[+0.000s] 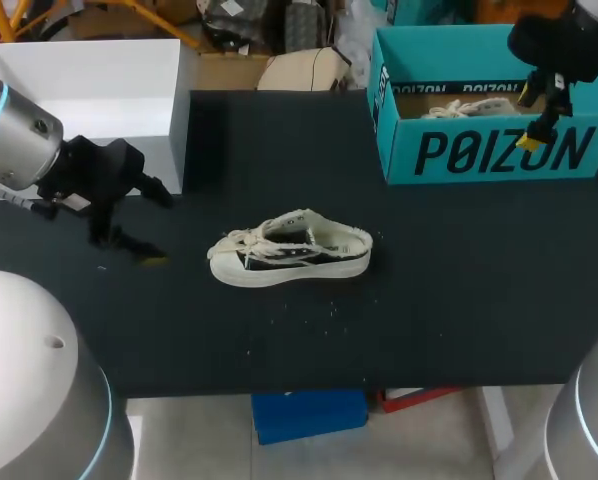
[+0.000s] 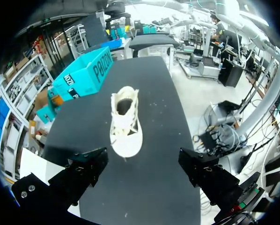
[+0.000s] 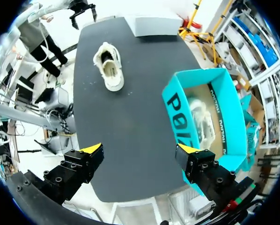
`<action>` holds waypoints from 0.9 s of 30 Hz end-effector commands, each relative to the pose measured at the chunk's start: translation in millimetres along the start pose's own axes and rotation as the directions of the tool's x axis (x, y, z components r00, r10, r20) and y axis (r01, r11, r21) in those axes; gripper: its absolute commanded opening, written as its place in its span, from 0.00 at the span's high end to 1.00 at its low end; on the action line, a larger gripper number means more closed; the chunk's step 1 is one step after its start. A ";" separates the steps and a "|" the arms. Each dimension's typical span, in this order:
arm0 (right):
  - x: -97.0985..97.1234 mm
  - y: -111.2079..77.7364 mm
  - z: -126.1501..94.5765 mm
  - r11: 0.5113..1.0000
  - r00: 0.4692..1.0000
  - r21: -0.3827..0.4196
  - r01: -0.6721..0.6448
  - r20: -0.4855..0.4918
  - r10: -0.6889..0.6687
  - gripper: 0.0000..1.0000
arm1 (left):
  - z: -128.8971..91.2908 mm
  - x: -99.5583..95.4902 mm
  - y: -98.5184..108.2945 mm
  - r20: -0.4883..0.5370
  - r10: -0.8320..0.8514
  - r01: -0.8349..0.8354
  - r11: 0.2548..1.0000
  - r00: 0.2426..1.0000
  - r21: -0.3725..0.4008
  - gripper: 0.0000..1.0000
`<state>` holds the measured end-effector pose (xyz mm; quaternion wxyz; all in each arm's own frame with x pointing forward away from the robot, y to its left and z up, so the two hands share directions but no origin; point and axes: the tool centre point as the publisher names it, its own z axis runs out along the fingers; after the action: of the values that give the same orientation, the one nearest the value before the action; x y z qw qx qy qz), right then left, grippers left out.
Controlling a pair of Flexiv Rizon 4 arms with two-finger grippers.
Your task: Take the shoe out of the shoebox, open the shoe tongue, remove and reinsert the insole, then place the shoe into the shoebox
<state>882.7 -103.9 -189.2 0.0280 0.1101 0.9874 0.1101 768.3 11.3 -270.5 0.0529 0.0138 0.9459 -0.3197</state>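
In the head view the shoe stands on its sole in the middle of the dark surface, toe to the left and heel to the right, laces loose, touched by neither hand. The teal shoebox sits open at the far right, with a second shoe lying inside it, and a white box stands at the far left. The left hand hangs well above the surface to the left of the shoe and well apart from it, fingers spread and grasping nothing. The right hand hangs over the right part of the shoebox, also released and empty. In the left wrist view the left hand has its two fingers wide apart, with bare surface between them. The shoe lies straight ahead, its toe toward the hand, and the shoebox is further on, off to one side of the shoe. In the right wrist view the right hand is open, its yellow tips far apart above the surface. One finger is over a corner of the shoebox, where the second shoe shows pale on the bottom. The shoe lies well ahead of the hand, outside the shoebox. Beyond it are the white box and the left hand, its fingers parted.
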 end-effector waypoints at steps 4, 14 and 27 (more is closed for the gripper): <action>-0.9 -5.0 0.8 0.673 0.670 -0.161 0.722 -0.082 -0.738 0.00 | 1.6 0.0 0.5 0.003 0.001 -0.001 1.000 1.000 0.001 0.00; 29.8 32.4 30.3 0.636 0.647 -0.157 0.755 0.025 -0.762 0.00 | 1.6 0.0 0.5 0.003 0.001 -0.001 1.000 1.000 0.001 0.00; 62.0 70.8 78.1 0.684 0.703 -0.215 0.697 0.014 -0.711 0.00 | 1.6 0.0 0.5 0.003 0.001 -0.001 1.000 1.000 0.001 0.00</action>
<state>842.6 -13.2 -239.7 0.0422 -0.2884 0.9372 0.1914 768.8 10.9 -270.6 0.0525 0.0139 0.9460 -0.3196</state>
